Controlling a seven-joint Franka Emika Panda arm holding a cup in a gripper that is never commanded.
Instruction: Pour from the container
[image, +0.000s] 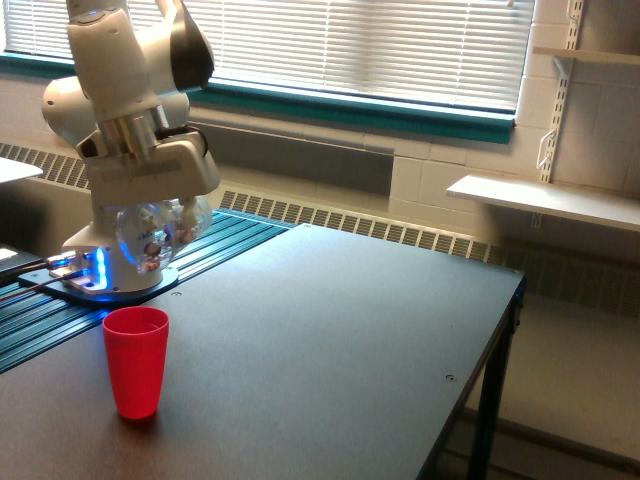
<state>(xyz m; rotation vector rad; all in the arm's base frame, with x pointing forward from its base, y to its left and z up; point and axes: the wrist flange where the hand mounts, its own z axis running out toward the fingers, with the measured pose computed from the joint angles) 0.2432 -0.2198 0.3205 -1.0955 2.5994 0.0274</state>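
Nearest, red cup (136, 360) upright on dark table (330, 340), toward the exterior view's left, mouth open; inside not readable. Just above and behind it, clear container (152, 238) hanging in the air, tilted, small brownish and pale pieces visible through the wall; off the table, apart from the red cup, slightly toward the exterior view's right of the cup's centre. Clamped around the container's upper part, white gripper (155, 205); fingers mostly hidden by the gripper body and the glass, so width of the gap not readable, but holding the container. Behind, white arm base (105, 255) with blue light on a ribbed platform (215, 245). Farther back, radiator grille (400, 232) along the wall, window blinds (370, 45), white shelf (545, 200) at the exterior view's right.
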